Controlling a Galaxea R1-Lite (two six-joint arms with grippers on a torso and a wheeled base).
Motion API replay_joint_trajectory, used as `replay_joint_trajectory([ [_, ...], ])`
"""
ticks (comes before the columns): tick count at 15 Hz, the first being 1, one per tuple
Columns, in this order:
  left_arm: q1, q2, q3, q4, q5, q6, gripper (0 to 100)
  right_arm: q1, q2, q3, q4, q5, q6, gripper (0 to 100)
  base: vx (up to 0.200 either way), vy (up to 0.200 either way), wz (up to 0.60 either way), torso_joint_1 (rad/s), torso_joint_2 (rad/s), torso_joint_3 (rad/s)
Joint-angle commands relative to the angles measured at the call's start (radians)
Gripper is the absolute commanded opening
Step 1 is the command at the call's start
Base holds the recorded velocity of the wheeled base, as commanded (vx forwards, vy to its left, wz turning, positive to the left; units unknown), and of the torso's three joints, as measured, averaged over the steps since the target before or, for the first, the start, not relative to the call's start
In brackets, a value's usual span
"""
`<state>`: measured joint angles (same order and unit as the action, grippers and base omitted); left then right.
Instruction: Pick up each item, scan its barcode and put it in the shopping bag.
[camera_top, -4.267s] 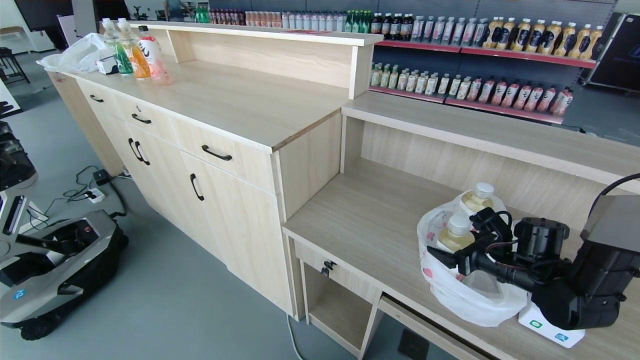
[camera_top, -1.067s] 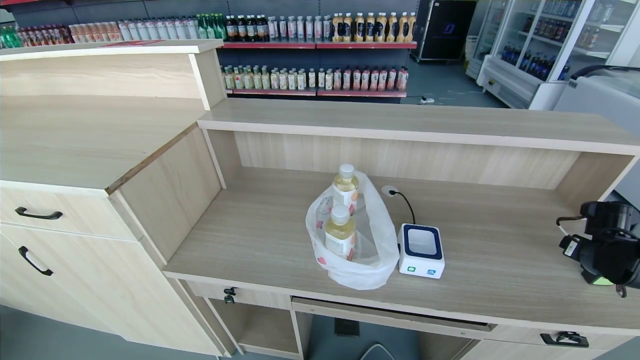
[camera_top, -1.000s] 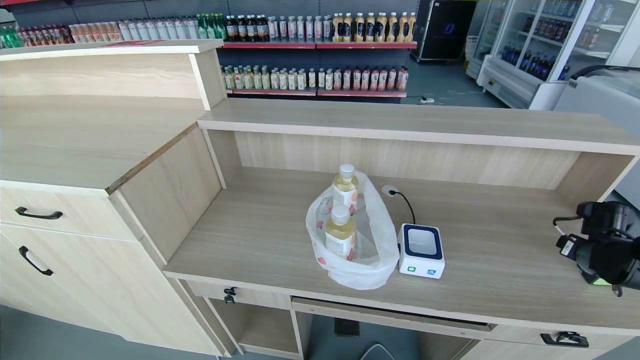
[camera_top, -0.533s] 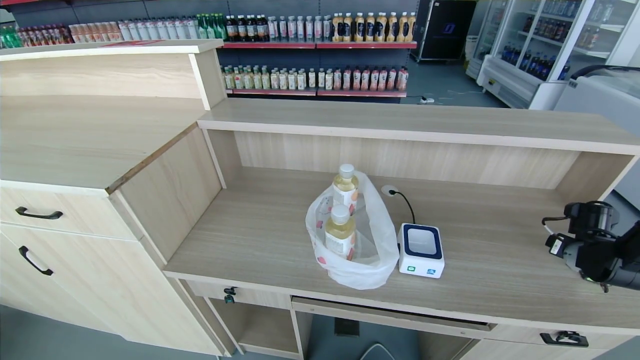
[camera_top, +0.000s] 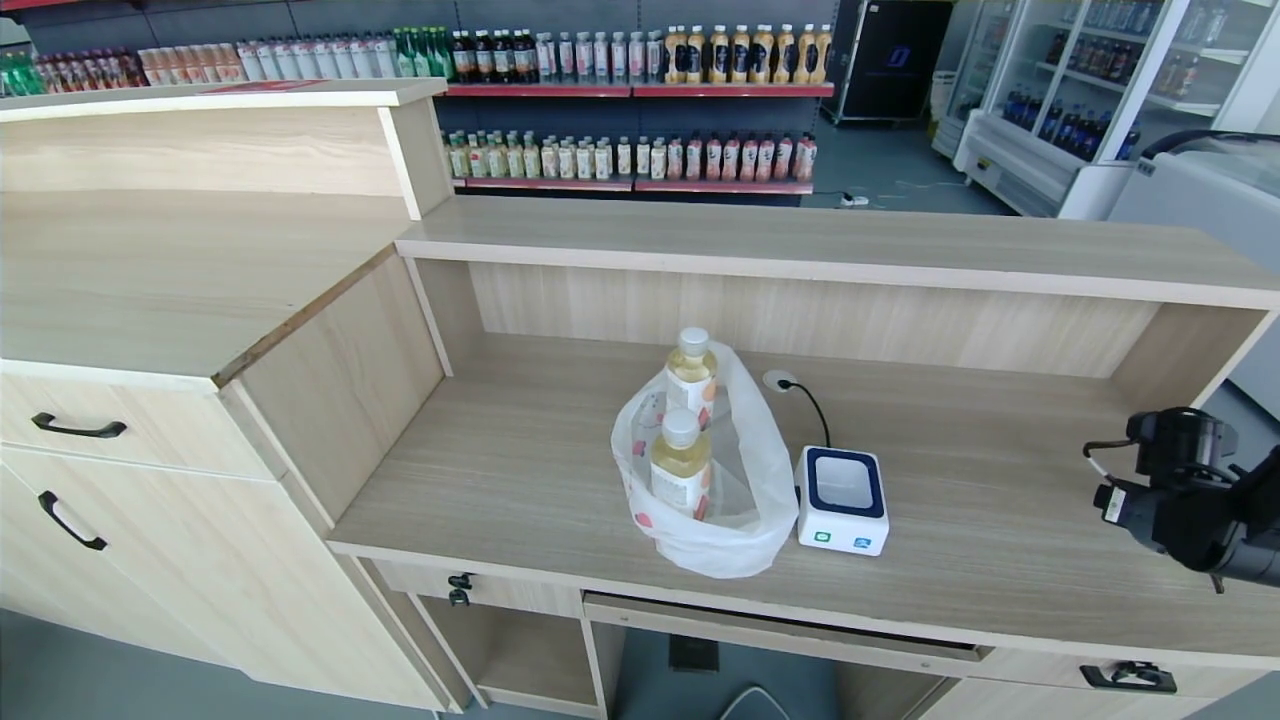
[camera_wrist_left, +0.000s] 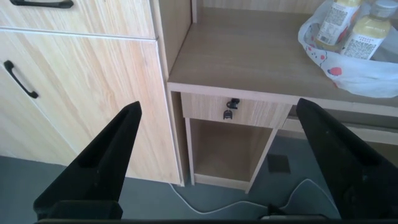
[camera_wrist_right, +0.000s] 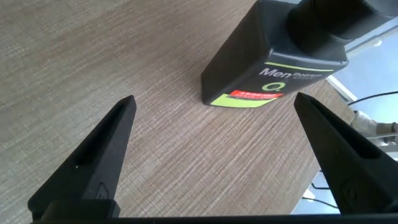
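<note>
The dark bottle (camera_wrist_right: 267, 50) rests on the tabletop (camera_top: 980, 480) at its right end, directly ahead of the right end effector (camera_wrist_right: 214, 98). It appears to stand upright on its base, though I cannot be sure. That end effector is released, jaws spread wide on either side of the bottle and not yet touching it. The right arm is clearly the nearer one. The scanner (camera_top: 842, 500) sits well to the left, with the shopping bag (camera_top: 700, 550) touching its left side and holding two yellow bottles (camera_top: 680, 465). The left end effector (camera_wrist_left: 219, 104), also released, hangs near the cabinet front.
</note>
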<state>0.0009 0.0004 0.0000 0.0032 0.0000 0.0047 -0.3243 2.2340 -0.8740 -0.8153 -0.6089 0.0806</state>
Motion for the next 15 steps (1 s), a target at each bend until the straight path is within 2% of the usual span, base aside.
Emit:
replay_joint_trajectory([
  [1,0.001,0.0,0.0,0.0,0.0,0.0,100,0.001,-0.148,0.124,0.002,-0.003,-0.071,100,0.0,0.0,0.0,0.0,0.0,0.0],
  [3,0.001,0.0,0.0,-0.002,0.0,0.0,100,-0.015,-0.306,0.217,-0.001,0.001,-0.206,100,0.0,0.0,0.0,0.0,0.0,0.0],
  [4,0.001,0.0,0.0,0.0,0.0,0.0,100,-0.024,-0.321,0.224,-0.001,0.003,-0.225,100,0.0,0.0,0.0,0.0,0.0,0.0],
  [5,0.001,0.0,0.0,0.0,0.0,0.0,100,-0.082,-0.36,0.257,0.001,0.023,-0.323,100,0.0,0.0,0.0,0.0,0.0,0.0],
  [7,0.001,0.0,0.0,0.0,0.0,0.0,100,-0.176,-0.355,0.291,0.001,0.126,-0.438,100,0.0,0.0,0.0,0.0,0.0,0.0],
  [9,0.001,0.0,0.0,0.0,0.0,0.0,100,-0.289,-0.34,0.3,0.004,0.316,-0.55,100,0.0,0.0,0.0,0.0,0.0,0.0],
  [11,0.001,0.0,0.0,0.0,0.0,0.0,100,-0.38,-0.298,0.274,-0.001,0.456,-0.628,100,0.0,0.0,0.0,0.0,0.0,0.0],
  [15,0.001,0.0,0.0,0.0,0.0,0.0,100,-0.423,-0.214,0.176,0.016,0.614,-0.636,100,0.0,0.0,0.0,0.0,0.0,0.0],
])
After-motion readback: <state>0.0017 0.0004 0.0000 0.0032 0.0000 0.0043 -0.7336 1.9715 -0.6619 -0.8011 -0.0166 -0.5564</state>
